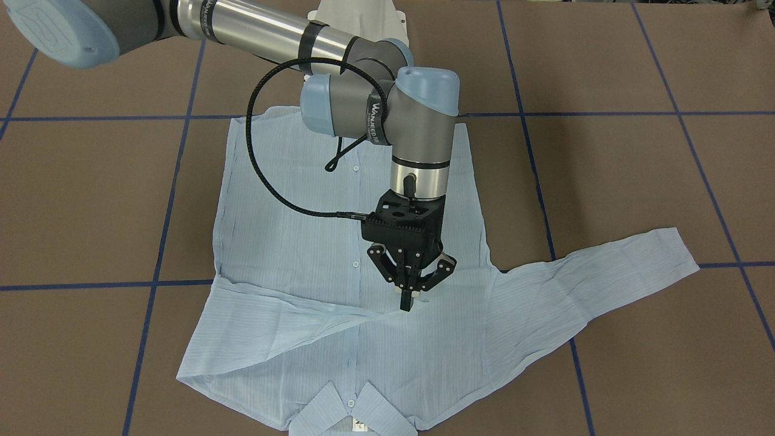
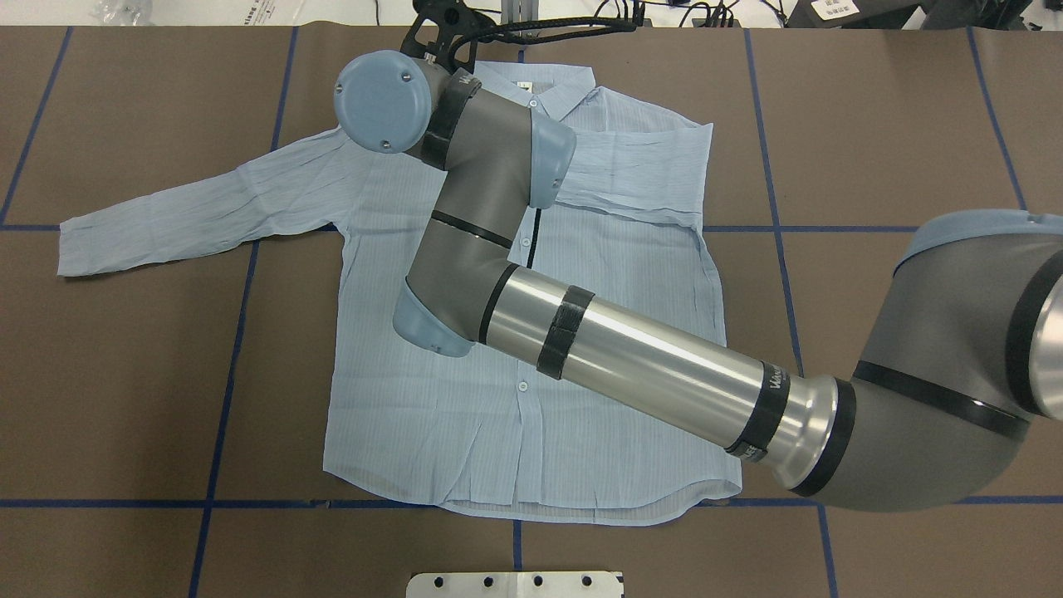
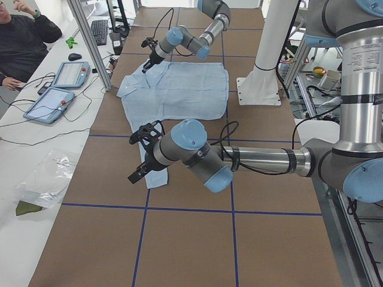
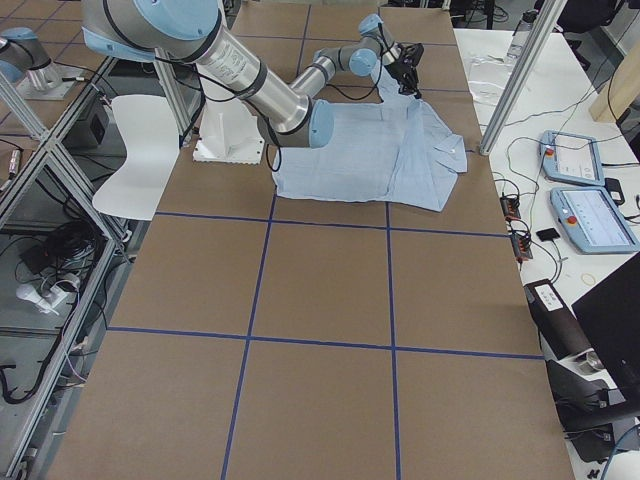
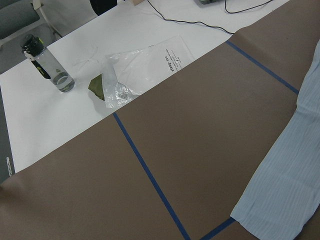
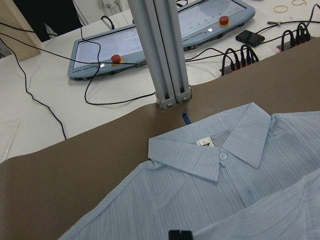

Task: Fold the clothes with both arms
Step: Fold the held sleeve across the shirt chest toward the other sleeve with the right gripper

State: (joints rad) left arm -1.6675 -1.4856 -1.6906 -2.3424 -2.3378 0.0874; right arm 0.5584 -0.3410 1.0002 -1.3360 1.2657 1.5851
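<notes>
Just one shirt flat; one right arm, one left arm.

A light blue, finely striped shirt lies flat and buttoned on the table, collar away from the robot. One sleeve is folded across the chest and the other is spread outward. The right arm reaches over it, the right gripper closed at the folded sleeve's end; the left arm hovers near the spread cuff.
</notes>
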